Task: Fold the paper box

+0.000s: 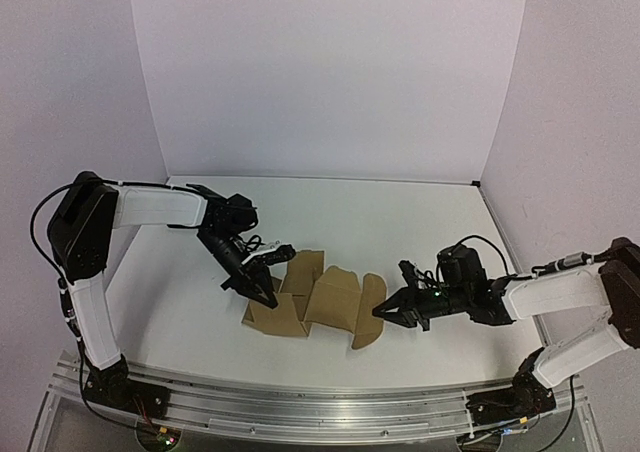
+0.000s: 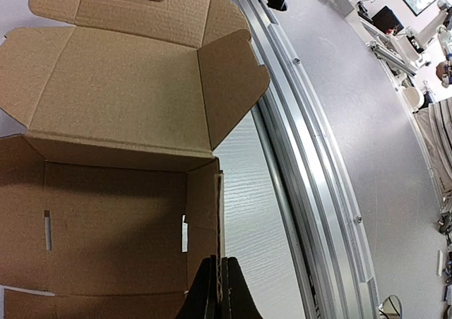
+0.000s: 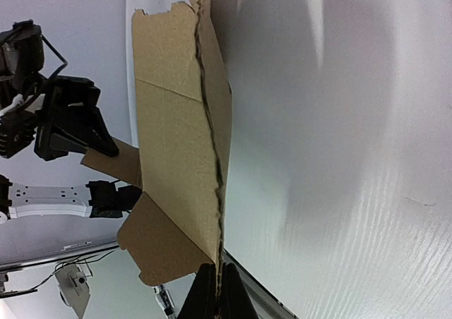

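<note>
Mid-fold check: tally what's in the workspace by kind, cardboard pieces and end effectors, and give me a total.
Cardboard box: 1, partly folded
End effectors: 2, the left end effector and the right end effector, each closed on an edge of the box
Total: 3

Bright diffuse light; soft shadows; right-wrist glare.

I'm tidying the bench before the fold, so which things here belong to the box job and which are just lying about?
Job: paper box; left gripper and right gripper, both pinching its edges.
Just there: aluminium rail; white backdrop; table.
</note>
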`<state>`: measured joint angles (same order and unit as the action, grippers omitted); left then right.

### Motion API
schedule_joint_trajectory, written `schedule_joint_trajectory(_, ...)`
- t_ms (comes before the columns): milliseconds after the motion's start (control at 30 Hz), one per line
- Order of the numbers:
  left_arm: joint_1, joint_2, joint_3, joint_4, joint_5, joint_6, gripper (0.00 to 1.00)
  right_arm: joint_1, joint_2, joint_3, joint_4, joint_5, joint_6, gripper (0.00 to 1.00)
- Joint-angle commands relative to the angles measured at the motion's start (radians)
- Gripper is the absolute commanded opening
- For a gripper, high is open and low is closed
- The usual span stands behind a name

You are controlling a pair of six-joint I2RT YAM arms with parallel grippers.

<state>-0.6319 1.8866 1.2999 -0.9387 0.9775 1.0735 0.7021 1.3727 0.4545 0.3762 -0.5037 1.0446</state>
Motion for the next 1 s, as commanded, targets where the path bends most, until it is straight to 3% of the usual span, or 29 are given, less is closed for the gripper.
schedule_joint_trajectory(0, 0.005, 0.019, 0.008, 0.073, -0.01, -0.029, 0.0, 0.002, 0.037, 0.005, 0.009, -0.031, -0.039, 0.03)
schedule_joint_trajectory(567, -0.002, 0.108, 0.128, 0.097, -0.013, -0.239, 0.0, 0.003, 0.224, 0.149, -0.064, -0.118, -0.145, 0.06)
schedule_joint_trajectory(733, -0.002, 0.125, 0.141, 0.11, -0.029, -0.281, 0.0, 0.003, 0.228, 0.146, -0.116, -0.093, -0.169, 0.14)
schedule_joint_trajectory(833, -0.003, 0.13, 0.14, 0.105, -0.035, -0.28, 0.0, 0.003, 0.227, 0.189, -0.226, -0.051, -0.222, 0.27)
schedule_joint_trajectory(967, -0.003, 0.129, 0.144, 0.095, -0.042, -0.271, 0.0, 0.002, 0.195, 0.242, -0.376, 0.037, -0.29, 0.34)
